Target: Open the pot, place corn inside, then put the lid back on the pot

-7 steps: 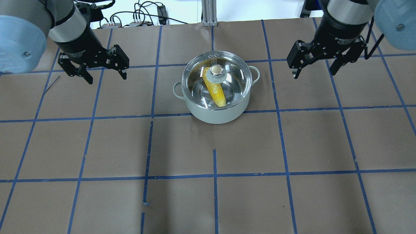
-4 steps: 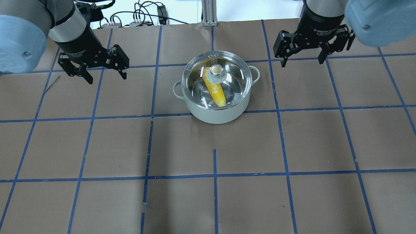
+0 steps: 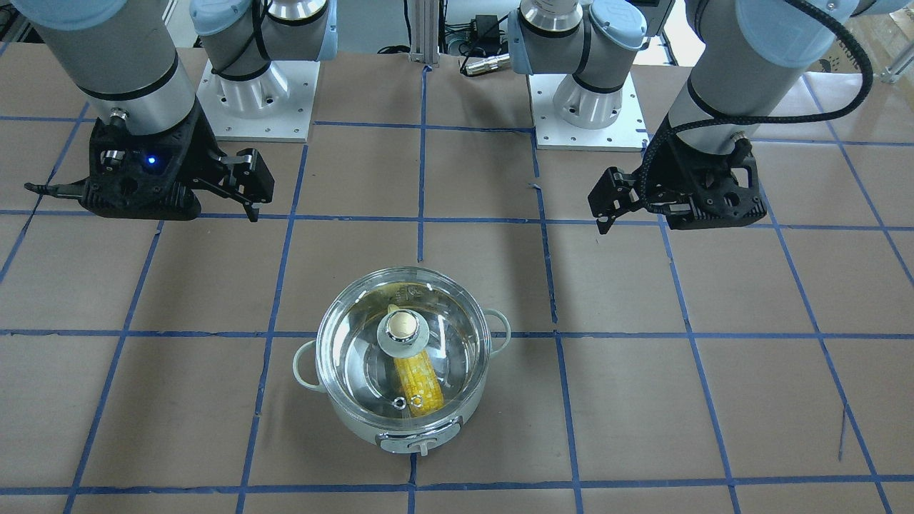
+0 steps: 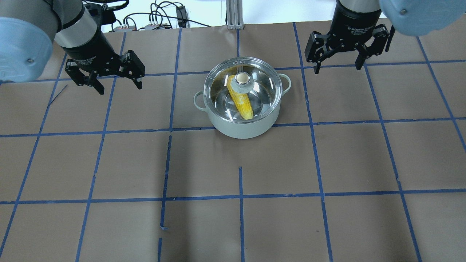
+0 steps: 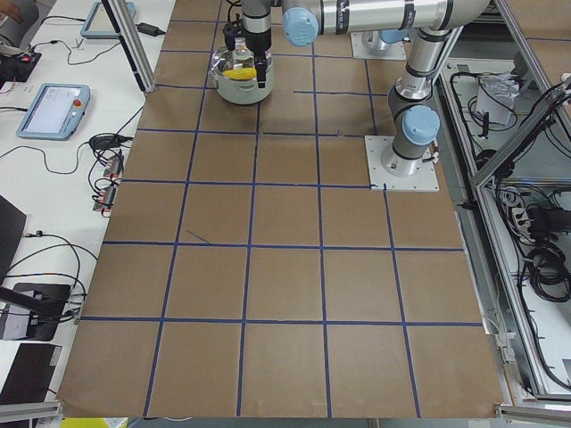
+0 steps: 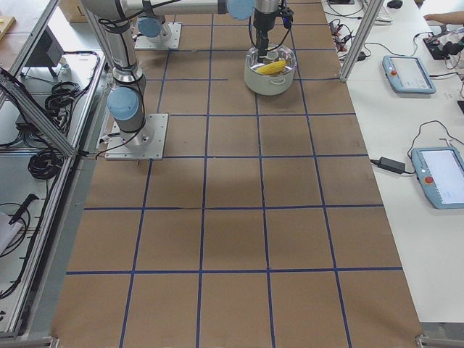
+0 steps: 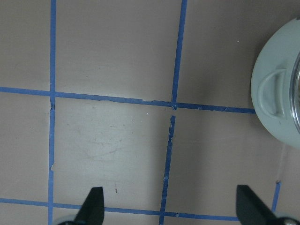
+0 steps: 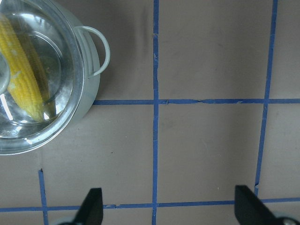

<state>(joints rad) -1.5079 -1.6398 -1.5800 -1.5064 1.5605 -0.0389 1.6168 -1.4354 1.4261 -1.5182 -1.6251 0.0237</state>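
The mint-white pot (image 4: 241, 129) stands mid-table with the clear glass lid (image 4: 260, 91) seated on it. The yellow corn (image 4: 242, 103) lies inside, seen through the glass. My left gripper (image 4: 119, 88) hangs open and empty to the left of the pot. My right gripper (image 4: 338, 70) hangs open and empty to the pot's right and farther back. The left wrist view shows the pot's side and handle (image 7: 274, 93) at its right edge. The right wrist view shows the pot (image 8: 91, 89), lid and corn (image 8: 23, 79) at upper left.
Brown paper with a blue tape grid (image 4: 240, 196) covers the table. Cables and boxes (image 4: 156, 22) lie beyond the far edge. The two arm bases (image 3: 257, 93) stand on plates at the robot side. Tablets (image 6: 406, 72) lie on the side bench.
My right gripper has moved leftward and toward the far edge and has turned, staying open. The left gripper, pot, lid and corn have not moved.
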